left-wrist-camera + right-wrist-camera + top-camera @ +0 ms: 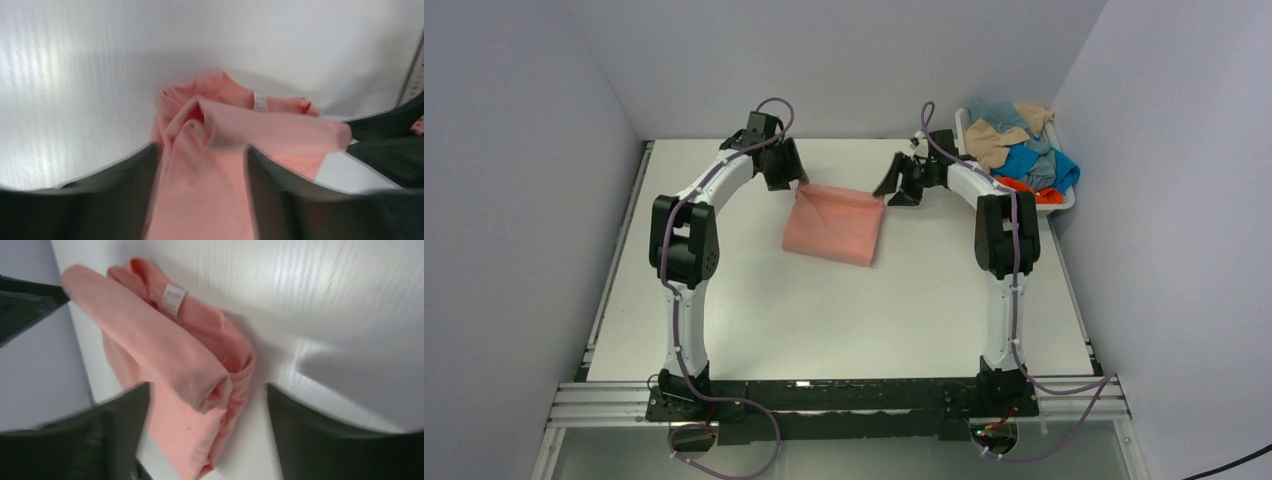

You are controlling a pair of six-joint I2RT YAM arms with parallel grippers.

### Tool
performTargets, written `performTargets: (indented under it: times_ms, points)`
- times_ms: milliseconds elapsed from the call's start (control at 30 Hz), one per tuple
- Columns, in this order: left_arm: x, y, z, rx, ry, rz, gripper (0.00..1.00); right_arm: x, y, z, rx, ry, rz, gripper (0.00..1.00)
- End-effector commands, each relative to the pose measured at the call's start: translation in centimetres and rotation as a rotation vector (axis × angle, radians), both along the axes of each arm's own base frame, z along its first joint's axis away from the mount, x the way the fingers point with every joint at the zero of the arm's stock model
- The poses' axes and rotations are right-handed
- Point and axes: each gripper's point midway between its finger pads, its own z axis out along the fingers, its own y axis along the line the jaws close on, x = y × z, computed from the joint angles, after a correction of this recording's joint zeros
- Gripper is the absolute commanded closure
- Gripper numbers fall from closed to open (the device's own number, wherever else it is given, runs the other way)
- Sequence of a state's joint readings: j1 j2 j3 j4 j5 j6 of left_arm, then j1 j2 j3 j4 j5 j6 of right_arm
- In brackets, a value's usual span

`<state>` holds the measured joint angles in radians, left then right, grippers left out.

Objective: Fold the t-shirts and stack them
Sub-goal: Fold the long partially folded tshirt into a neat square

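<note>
Jaws of left gripper and right gripper stand spread beside the folded salmon t-shirt; other t-shirts lie unfolded in the basket at two o'clock.

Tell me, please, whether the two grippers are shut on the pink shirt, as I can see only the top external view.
Observer: No. In its wrist view the right gripper stands open, with bare table between the salmon pink t-shirt and one finger.
Operator: And the other arm?
Observer: The left gripper is open too, and the cloth lies between its spread fingers.
Operator: Does the shirt's far edge lie flat?
Observer: No. Near its white label the cloth is bunched into soft rolls.
</note>
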<state>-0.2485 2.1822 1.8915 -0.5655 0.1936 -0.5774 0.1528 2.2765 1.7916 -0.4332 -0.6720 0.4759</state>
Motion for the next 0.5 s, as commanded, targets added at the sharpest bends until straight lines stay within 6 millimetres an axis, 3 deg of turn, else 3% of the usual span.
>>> performTargets:
  times_ms: [0,100,200,333,467]
  points:
    - [1.5,0.8,5.4,-0.013,-0.118,0.020,0.01,2.1,-1.6,3.3,-0.069,-0.127,0.024,0.00]
    - [0.3,-0.2,7.2,-0.065,-0.154,-0.022,0.00,0.8,-1.6,5.1,-0.060,-0.163,0.011,0.00]
    - [-1.5,-2.8,7.8,-0.175,-0.174,-0.130,0.00,-1.6,-0.2,7.0,-0.003,-0.193,0.045,0.00]
    - [-1.8,-5.4,6.2,-0.244,-0.163,-0.217,0.01,-3.6,3.3,7.4,0.141,-0.180,0.120,0.00]
    - [0.5,-6.2,3.7,-0.257,-0.121,-0.215,0.01,-2.0,4.9,7.0,0.205,-0.189,0.119,0.00]
